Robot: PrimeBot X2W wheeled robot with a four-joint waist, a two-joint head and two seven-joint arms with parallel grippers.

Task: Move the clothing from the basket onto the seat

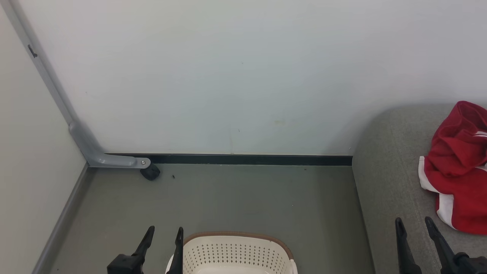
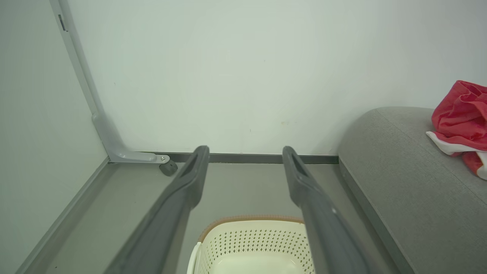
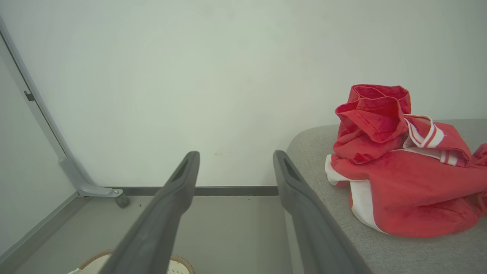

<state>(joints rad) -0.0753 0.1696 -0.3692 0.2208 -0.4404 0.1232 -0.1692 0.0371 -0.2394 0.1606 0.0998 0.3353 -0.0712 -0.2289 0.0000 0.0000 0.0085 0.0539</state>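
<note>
Both stand parted and empty: your left gripper (image 1: 165,230) at the basket (image 1: 236,251) rim, right gripper (image 1: 413,221) past it over the seat (image 1: 388,171), where clothing (image 1: 460,167) lies, apparently delivered.

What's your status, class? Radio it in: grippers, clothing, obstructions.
Left gripper open, empty; right gripper open, empty. Clothing heaped on the seat. Basket on the floor, no clothing showing inside. No obstruction seen.

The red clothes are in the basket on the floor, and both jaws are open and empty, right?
No. The right wrist view shows the red clothes on the grey seat, not in the basket. The basket is on the floor, and the left jaws and right jaws are open and empty.
</note>
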